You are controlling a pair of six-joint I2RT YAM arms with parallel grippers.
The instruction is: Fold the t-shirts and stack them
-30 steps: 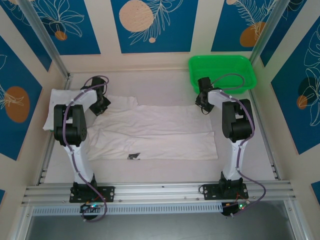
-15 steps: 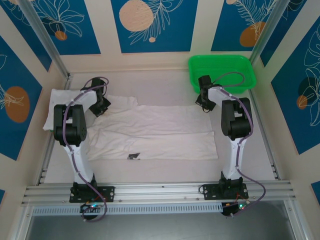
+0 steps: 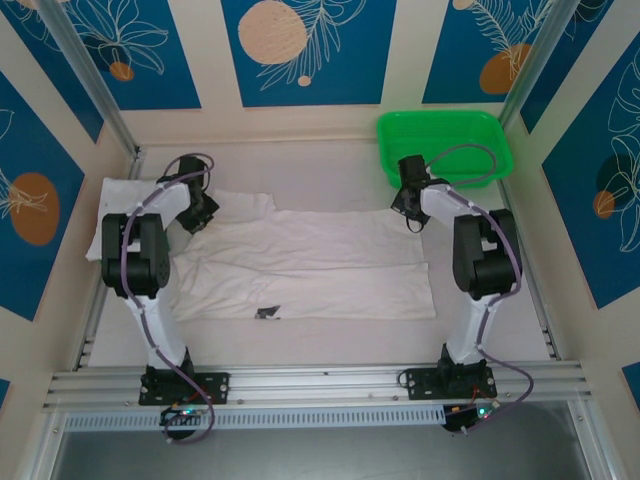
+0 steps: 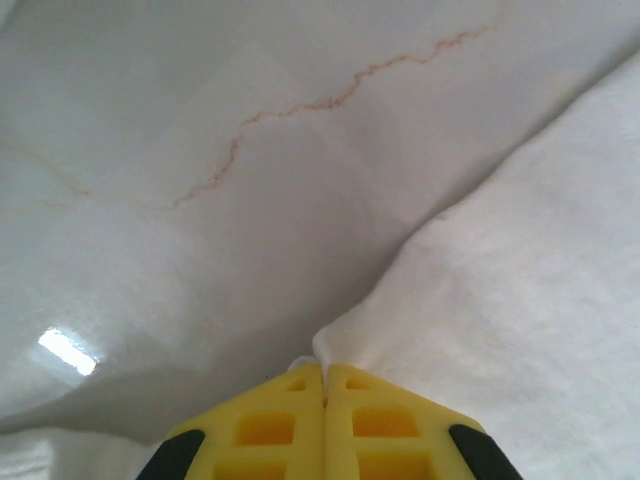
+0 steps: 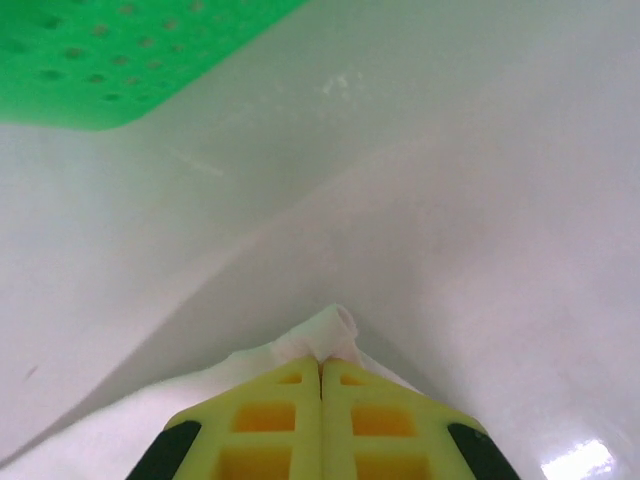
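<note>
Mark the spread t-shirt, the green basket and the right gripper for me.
spread t-shirt [image 3: 310,265], top view, middle of the cloth.
green basket [image 3: 445,140], top view, bare floor.
right gripper [image 5: 321,368], right wrist view, between its shut fingertips on the cloth.

White t-shirt [image 3: 310,240] spread flat, folded lengthwise

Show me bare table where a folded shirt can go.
Free: the table strip between the spread t-shirt and the near rail; the far strip between it and the back wall, left of the green basket. Crowded: the shirt's far edge, pinched at its ends by the left gripper and right gripper.
</note>
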